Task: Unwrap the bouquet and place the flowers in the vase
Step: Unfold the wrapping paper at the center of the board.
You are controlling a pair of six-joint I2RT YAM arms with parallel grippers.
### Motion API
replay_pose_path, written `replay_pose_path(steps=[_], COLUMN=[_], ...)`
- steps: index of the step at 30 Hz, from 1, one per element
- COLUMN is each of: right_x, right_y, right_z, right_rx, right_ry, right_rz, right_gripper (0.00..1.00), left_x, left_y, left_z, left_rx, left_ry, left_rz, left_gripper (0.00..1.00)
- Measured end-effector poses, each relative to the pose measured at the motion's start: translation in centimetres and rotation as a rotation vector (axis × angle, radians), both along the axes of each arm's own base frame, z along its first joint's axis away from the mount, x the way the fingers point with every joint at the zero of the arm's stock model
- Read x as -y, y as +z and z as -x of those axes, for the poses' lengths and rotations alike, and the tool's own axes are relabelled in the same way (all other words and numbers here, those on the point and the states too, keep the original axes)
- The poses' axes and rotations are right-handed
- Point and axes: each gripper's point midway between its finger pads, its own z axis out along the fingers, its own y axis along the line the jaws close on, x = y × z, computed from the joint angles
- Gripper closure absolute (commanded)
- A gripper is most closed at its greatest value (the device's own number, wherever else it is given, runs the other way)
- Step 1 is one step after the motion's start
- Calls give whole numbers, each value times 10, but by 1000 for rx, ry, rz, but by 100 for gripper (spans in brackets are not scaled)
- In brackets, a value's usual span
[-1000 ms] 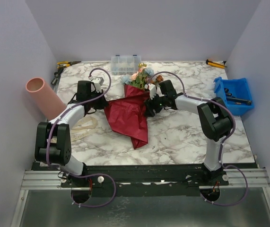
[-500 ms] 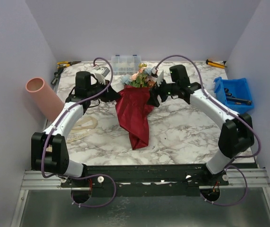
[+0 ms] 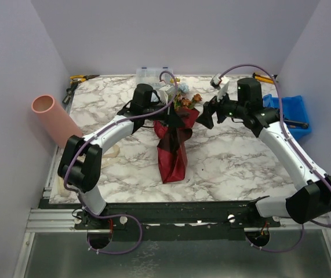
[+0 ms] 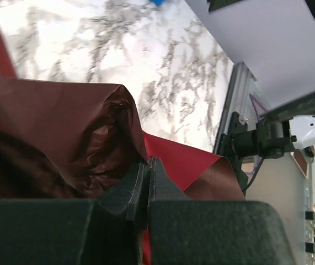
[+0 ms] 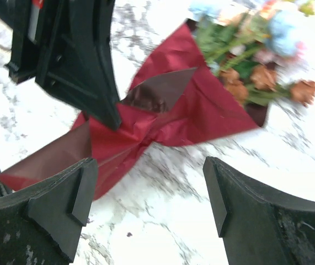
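- Top view: the bouquet [image 3: 174,142] lies mid-table [image 3: 235,165]. The flowers [image 3: 185,103] point toward 12 o'clock and the maroon sheet [image 3: 173,159] trails toward 6. The vase [image 3: 54,119] is at the table's 9 o'clock edge, well apart. The left gripper [image 3: 171,119] meets the sheet just below the blooms, and it seems closed, though the view is cluttered there. The right gripper [image 3: 207,116] is at the bouquet's 3 o'clock, near it. A blue bin [image 3: 287,113] sits at the 3 o'clock edge.
- Left wrist view: the left gripper's [image 4: 148,165] jaws are pressed together, pinching a fold of the sheet.
- Right wrist view: the right gripper [image 5: 149,168] has its jaws spread wide, with nothing between them. The bouquet lies toward 12 o'clock.
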Motion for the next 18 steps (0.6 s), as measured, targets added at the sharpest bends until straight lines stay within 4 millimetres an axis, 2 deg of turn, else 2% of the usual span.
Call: replay_pose_path(steps=[2,7,9,10,12,15,18], right_x=[23,90,109,112,112,113,115], right_y=[5,10,6,3,-1,-3,-4], right_z=[-4,-24,-27,-26,-22,-17,-15], right_rx=[4,-23,-47,-60,-83,-100,-102], right_ry=[-75,-286,-346,-357,-360,-362,-367], right_rz=[1,-16,-14,-14,-11,-4,7], right_gripper=[12,11,11,11,11,11,11], left_x=[26,73,89,97,110,121,117], left_y=[-3,-13,-16,-17,-19,-16,-9], left_z=[5,19,23,24,26,24,18], left_rx=[-17,-37,-45,-43,-48,-56,-35], left_ry=[-60,-160,-187,-200,-220,-228,-218], left_rz=[15,36,44,50,59,75,86], left_gripper=[100,98,80,65,43,28,25])
